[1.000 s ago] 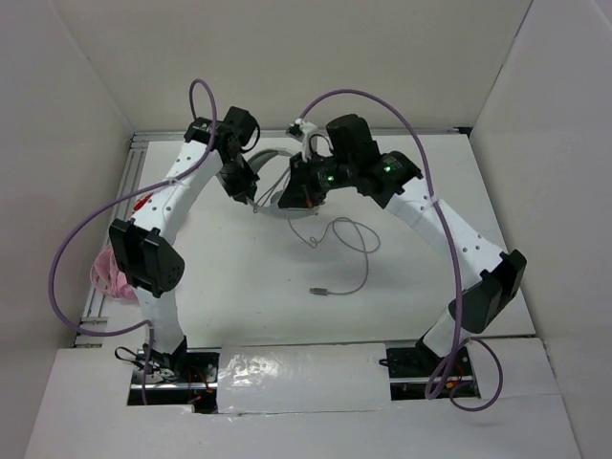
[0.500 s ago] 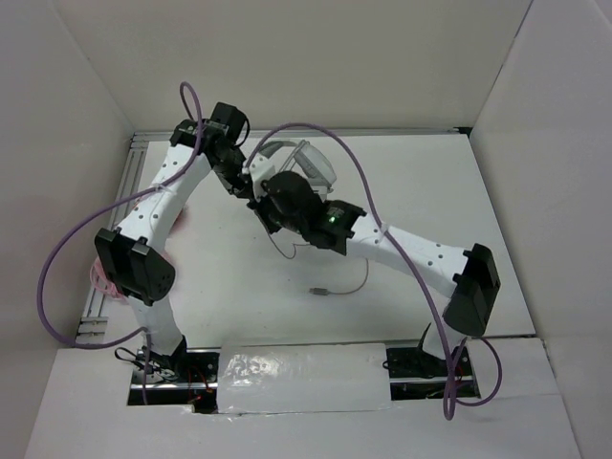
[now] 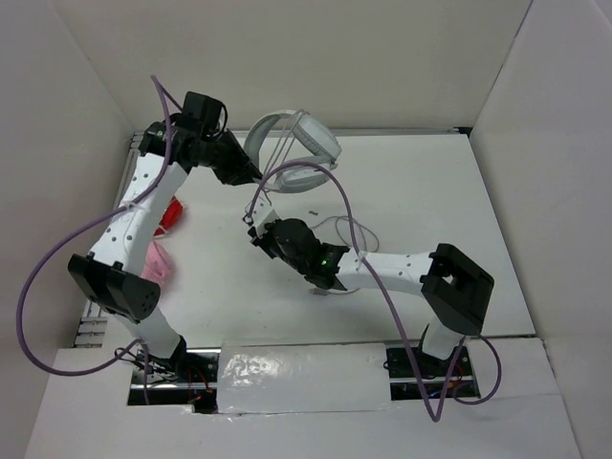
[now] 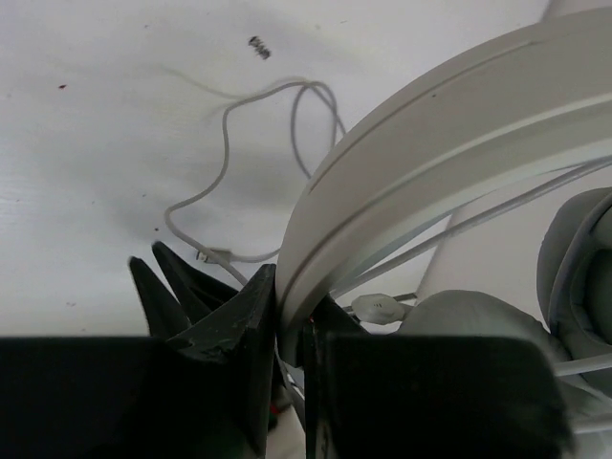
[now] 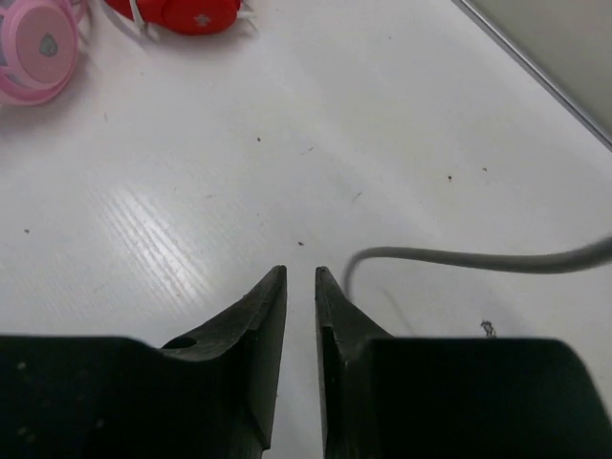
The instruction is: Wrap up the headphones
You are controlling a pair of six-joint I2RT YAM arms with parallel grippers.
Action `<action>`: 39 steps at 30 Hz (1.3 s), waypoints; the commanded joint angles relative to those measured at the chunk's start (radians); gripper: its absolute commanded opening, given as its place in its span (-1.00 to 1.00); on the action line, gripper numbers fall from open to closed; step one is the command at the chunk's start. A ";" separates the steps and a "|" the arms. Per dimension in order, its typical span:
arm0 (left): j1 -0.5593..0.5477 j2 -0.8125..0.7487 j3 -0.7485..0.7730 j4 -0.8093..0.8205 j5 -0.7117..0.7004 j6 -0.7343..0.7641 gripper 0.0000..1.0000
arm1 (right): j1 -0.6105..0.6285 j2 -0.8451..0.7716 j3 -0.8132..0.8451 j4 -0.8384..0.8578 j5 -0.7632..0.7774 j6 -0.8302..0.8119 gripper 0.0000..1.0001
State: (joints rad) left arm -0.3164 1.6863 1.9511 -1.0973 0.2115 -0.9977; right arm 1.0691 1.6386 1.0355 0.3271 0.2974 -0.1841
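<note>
The light grey-white headphones [image 3: 304, 143] hang above the back of the table. My left gripper [image 3: 247, 172] is shut on their headband [image 4: 421, 143], which sits pinched between the jaws [image 4: 287, 311]. One ear cup [image 4: 574, 277] shows at the right edge of the left wrist view. Cable strands run across the band. The thin grey cable [image 3: 254, 196] hangs slack from the headphones down to my right gripper [image 3: 251, 225]. In the right wrist view the cable [image 5: 478, 258] curls in behind the right finger, and the right gripper [image 5: 300, 273] is nearly closed with a narrow gap.
Pink headphones [image 3: 158, 260] and red headphones [image 3: 172, 212] lie at the table's left side; both also show at the top left of the right wrist view, pink [image 5: 38, 43] and red [image 5: 186, 11]. Loose cable [image 4: 287, 105] with its plug [image 4: 212, 254] lies on the table.
My left gripper has lifted the headphones up and back. My right gripper has moved from the headphones toward the near left.
</note>
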 commanded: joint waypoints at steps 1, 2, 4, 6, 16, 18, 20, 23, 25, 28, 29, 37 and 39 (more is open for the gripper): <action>-0.001 -0.100 0.065 0.096 0.095 -0.019 -1.00 | 0.009 0.047 -0.014 0.228 0.022 -0.035 -0.43; -0.001 -0.103 0.074 0.091 0.101 -0.022 -1.00 | 0.008 0.059 -0.011 0.242 0.034 -0.035 -0.41; 0.000 -0.120 0.075 0.099 0.121 -0.015 -1.00 | 0.008 0.095 0.000 0.289 0.093 -0.037 -0.35; -0.001 -0.134 0.069 0.106 0.141 -0.009 -1.00 | 0.003 0.118 0.009 0.320 0.126 -0.038 -0.32; 0.011 -0.198 0.094 0.137 0.201 0.033 -1.00 | -0.040 0.112 -0.046 0.245 0.093 -0.015 -0.33; 0.026 -0.183 0.112 0.128 0.203 0.034 -1.00 | -0.024 0.038 -0.124 0.242 0.045 -0.002 -0.33; 0.039 -0.168 0.138 0.123 0.247 0.044 -1.00 | -0.021 -0.029 -0.176 0.260 0.010 0.029 -0.32; 0.053 -0.169 0.128 0.152 0.295 0.045 -1.00 | -0.029 -0.081 -0.265 0.291 0.017 0.064 -0.33; 0.053 -0.178 0.109 0.168 0.310 0.044 -1.00 | -0.046 -0.082 -0.278 0.291 0.020 0.066 -0.38; 0.054 -0.206 0.101 0.181 0.328 0.050 -1.00 | -0.061 -0.094 -0.316 0.312 0.034 0.071 -0.39; 0.054 -0.209 0.106 0.180 0.325 0.050 -1.00 | -0.064 -0.105 -0.334 0.351 0.032 0.071 -0.38; 0.057 -0.208 0.138 0.162 0.312 0.056 -1.00 | -0.077 -0.405 -0.486 0.392 -0.047 0.094 0.36; 0.057 -0.208 0.137 0.160 0.312 0.056 -1.00 | -0.109 -0.472 -0.500 0.354 -0.066 0.136 0.78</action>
State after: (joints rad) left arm -0.2642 1.5257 2.0441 -1.0164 0.4538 -0.9375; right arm 0.9932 1.2617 0.5564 0.6201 0.2676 -0.0944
